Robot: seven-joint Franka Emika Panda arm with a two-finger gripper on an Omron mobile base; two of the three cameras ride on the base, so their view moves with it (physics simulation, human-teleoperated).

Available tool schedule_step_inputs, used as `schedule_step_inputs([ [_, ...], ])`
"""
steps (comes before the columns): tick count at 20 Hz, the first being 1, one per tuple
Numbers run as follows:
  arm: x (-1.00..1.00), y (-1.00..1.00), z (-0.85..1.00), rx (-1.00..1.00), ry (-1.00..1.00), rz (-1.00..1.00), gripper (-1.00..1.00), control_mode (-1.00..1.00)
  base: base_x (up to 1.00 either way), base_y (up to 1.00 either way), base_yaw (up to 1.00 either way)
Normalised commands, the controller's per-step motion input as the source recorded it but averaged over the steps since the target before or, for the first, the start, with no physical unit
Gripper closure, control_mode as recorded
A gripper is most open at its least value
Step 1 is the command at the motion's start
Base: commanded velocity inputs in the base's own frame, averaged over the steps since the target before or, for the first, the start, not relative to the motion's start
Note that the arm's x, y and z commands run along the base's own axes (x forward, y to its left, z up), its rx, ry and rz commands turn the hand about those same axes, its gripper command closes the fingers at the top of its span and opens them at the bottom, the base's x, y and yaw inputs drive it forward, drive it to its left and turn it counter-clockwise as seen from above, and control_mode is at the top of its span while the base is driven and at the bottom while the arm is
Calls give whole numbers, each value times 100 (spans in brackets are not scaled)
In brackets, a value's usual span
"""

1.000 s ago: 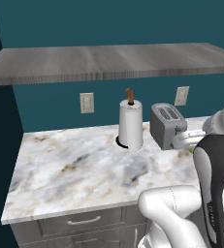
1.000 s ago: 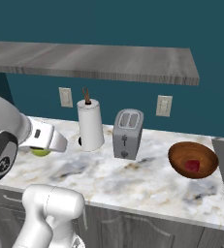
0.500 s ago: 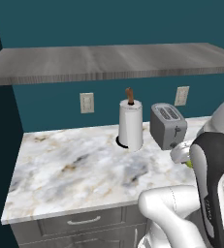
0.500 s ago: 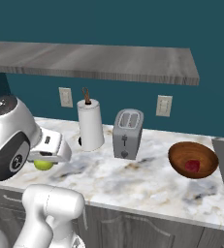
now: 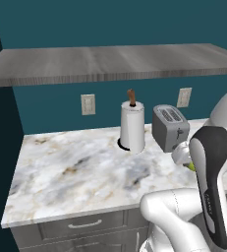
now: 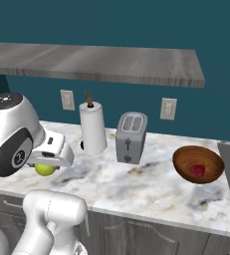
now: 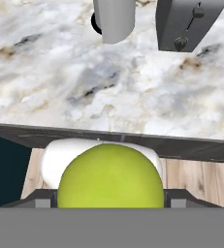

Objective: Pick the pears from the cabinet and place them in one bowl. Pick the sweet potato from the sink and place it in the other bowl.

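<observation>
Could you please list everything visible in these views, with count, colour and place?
yellow-green pear: one, held in the gripper above the counter's front edge
dark red pear: one, inside the wooden bowl
wooden bowl: one, reddish-brown, right on counter
toaster: one, grey, mid counter
paper towel roll: one, white, left of toaster
shelf: one, grey, overhead
counter: one, marble
wall outlets: two, cream
gripper: one, shut on the pear

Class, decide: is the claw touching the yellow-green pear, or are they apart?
Touching. In the hand view the yellow-green pear sits between the claw's two fingers, filling the gap with no space at either side. The right base view shows it tucked under the hand above the counter.
</observation>
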Motion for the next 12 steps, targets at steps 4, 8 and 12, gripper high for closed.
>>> schedule_step_inputs([
  [4, 0, 0, 0, 0, 0, 0, 100, -100, 0, 0, 0],
  [8, 0, 0, 0, 0, 0, 0, 100, 100, 0, 0, 0],
  [12, 0, 0, 0, 0, 0, 0, 100, 100, -2, -15, -1],
])
